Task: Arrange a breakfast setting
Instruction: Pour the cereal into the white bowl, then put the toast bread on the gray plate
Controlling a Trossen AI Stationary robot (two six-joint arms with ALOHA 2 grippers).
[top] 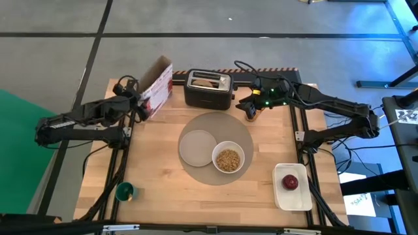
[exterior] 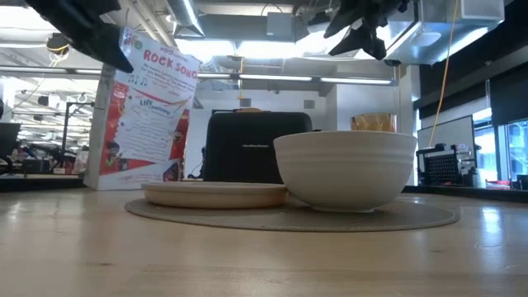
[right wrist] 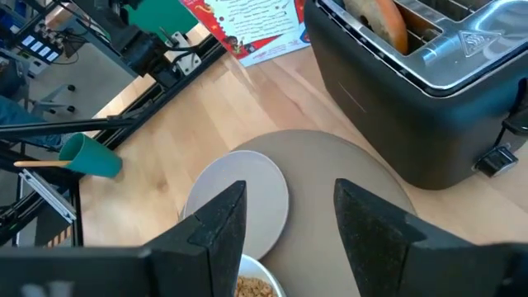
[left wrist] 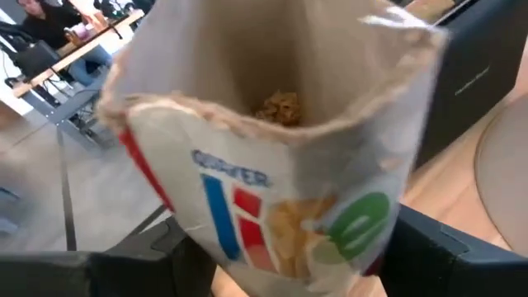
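The round grey mat (top: 240, 130) lies mid-table with the small grey plate (top: 197, 147) and the white bowl (top: 228, 158) of cereal on it. The amber cup (exterior: 373, 122) stands behind the mat, by the toaster. The ring-shaped bread (right wrist: 379, 21) sticks out of the toaster's slot. The red apple (top: 290, 182) lies on the white tray. My left gripper (top: 134, 98) is opening around a cereal box (top: 157, 85) at the far left. My right gripper (right wrist: 289, 223) is open and empty, high above the mat's far edge, near the cup (top: 252, 113). I cannot pick out the metal spoon. My left gripper has the cereal box between its two fingers (left wrist: 445, 247), one on each broad face, near the open top (left wrist: 272, 124). The fingers come level from the table's left side. The box is tilted; I cannot tell whether its bottom (exterior: 132, 181) touches the table.
A black toaster (top: 209, 90) stands at the far edge behind the mat. The white tray (top: 292, 196) sits at the near right. A small green cup (top: 125, 191) with a thin handle in it (right wrist: 41, 163) stands at the near left. Bare wood lies between it and the mat.
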